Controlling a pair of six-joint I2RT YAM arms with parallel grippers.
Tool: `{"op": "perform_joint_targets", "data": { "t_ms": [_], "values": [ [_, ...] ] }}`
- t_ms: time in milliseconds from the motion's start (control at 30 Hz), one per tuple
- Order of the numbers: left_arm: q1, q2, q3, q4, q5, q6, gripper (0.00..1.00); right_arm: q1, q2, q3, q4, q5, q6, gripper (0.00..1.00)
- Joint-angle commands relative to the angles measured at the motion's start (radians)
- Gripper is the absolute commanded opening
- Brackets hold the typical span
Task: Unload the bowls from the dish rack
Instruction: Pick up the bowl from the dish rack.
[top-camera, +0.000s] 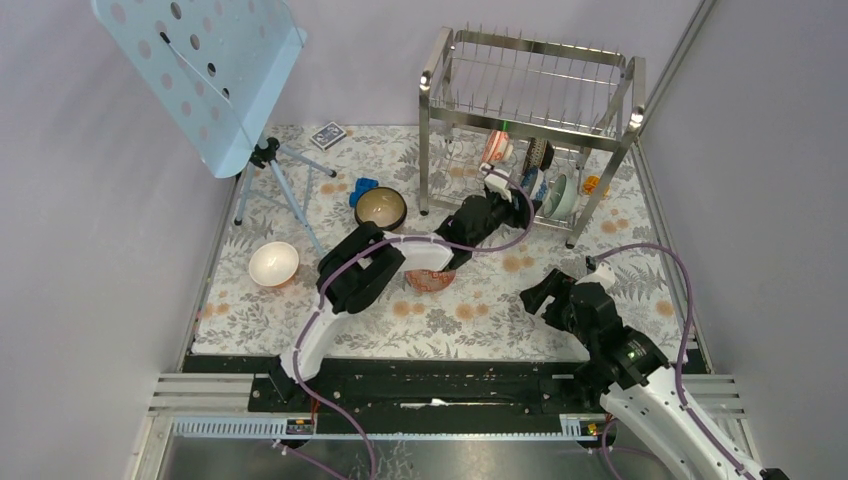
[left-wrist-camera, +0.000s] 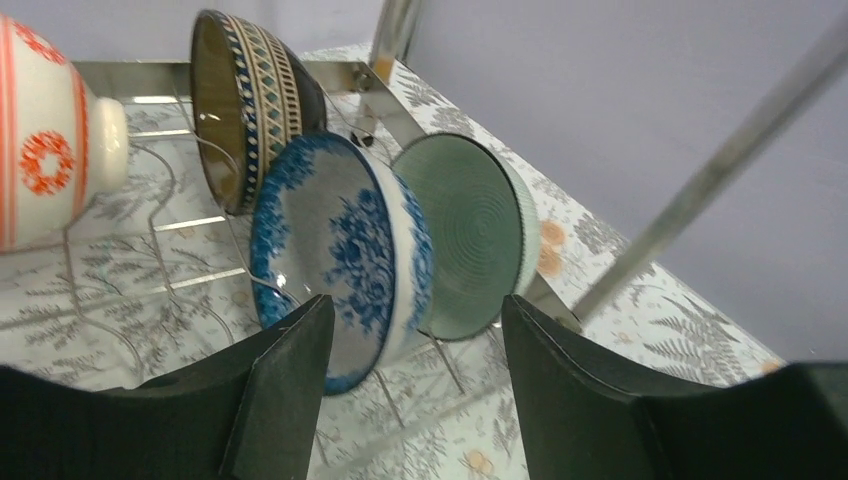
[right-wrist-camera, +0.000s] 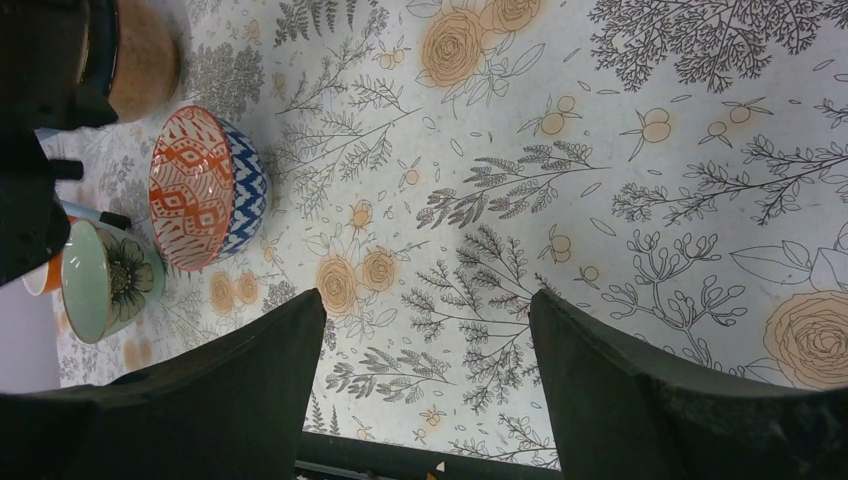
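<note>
The dish rack (top-camera: 530, 110) stands at the back right, with bowls on edge in its lower tier. In the left wrist view these are an orange-red patterned bowl (left-wrist-camera: 45, 130), a dark brown bowl (left-wrist-camera: 250, 100), a blue-and-white bowl (left-wrist-camera: 340, 250) and a pale green bowl (left-wrist-camera: 465, 235). My left gripper (left-wrist-camera: 415, 330) is open inside the rack, its fingers still short of the blue-and-white bowl and nothing between them. My right gripper (right-wrist-camera: 425, 310) hangs open over bare tablecloth, holding nothing.
On the cloth sit a white bowl (top-camera: 273, 262), a brown bowl with tan inside (top-camera: 380, 207) and an orange-and-blue bowl (right-wrist-camera: 205, 185) under the left arm. A pale green flowered bowl (right-wrist-camera: 105, 280) sits beside it. A pale blue music stand (top-camera: 205, 70) fills the back left.
</note>
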Motion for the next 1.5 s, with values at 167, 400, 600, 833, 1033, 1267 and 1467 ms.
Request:
{"op": "perform_joint_targets", "data": {
  "t_ms": [167, 400, 600, 833, 1033, 1267, 1467],
  "values": [
    [0.053, 0.084, 0.192, -0.058, 0.063, -0.002, 0.62, -0.005, 0.026, -0.006, 0.036, -0.023, -0.032, 0.82],
    [0.063, 0.139, 0.263, -0.094, 0.19, -0.044, 0.6, -0.005, 0.013, -0.01, 0.035, -0.012, -0.03, 0.81],
    [0.065, 0.169, 0.292, -0.104, 0.248, -0.065, 0.57, -0.003, 0.007, -0.012, 0.034, -0.011, -0.023, 0.81],
    [0.088, 0.178, 0.273, -0.042, 0.336, -0.134, 0.4, -0.005, 0.004, -0.016, 0.038, -0.009, -0.022, 0.81],
    [0.103, 0.191, 0.275, 0.001, 0.376, -0.167, 0.33, -0.004, -0.001, -0.019, 0.039, -0.007, -0.022, 0.81],
    [0.113, 0.218, 0.284, 0.045, 0.427, -0.215, 0.33, -0.004, -0.006, -0.023, 0.043, -0.01, -0.023, 0.81],
    [0.113, 0.232, 0.3, 0.043, 0.468, -0.221, 0.33, -0.004, 0.002, -0.023, 0.049, -0.006, -0.026, 0.82]
  ]
}}
